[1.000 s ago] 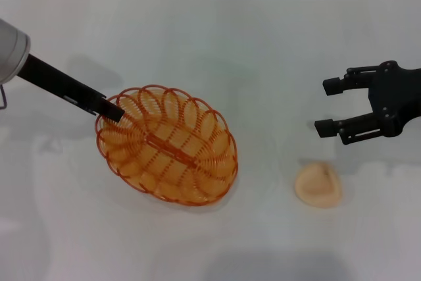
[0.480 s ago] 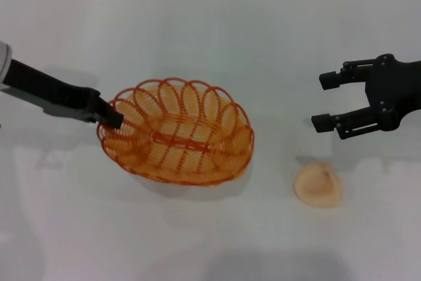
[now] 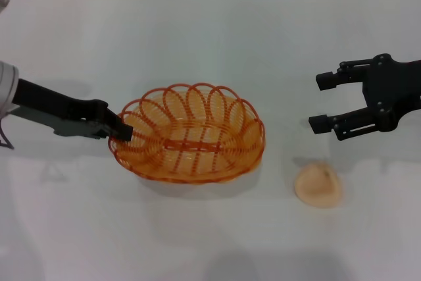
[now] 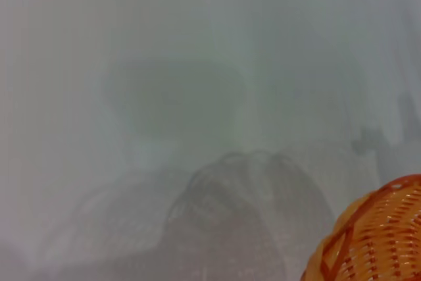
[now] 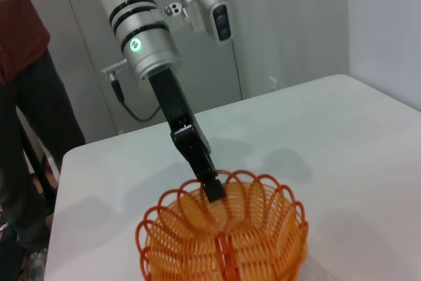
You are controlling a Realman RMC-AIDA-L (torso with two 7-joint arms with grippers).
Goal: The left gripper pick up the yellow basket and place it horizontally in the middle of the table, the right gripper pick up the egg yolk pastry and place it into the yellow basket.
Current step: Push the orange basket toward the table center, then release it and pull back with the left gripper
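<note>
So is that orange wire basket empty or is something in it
Empty. The oval orange wire basket holds nothing; the small round beige pastry lies apart on the white table.

No readable text, label, brand, number or sign shows anywhere — not on the tabletop (image 3: 210, 37), not on either arm — only unmarked surfaces in all three views.

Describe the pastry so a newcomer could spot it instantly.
On the white table, look to the robot's right of the orange basket, just below the open right hand. The egg yolk pastry lies there alone: small, round, pale peach, smooth.
</note>
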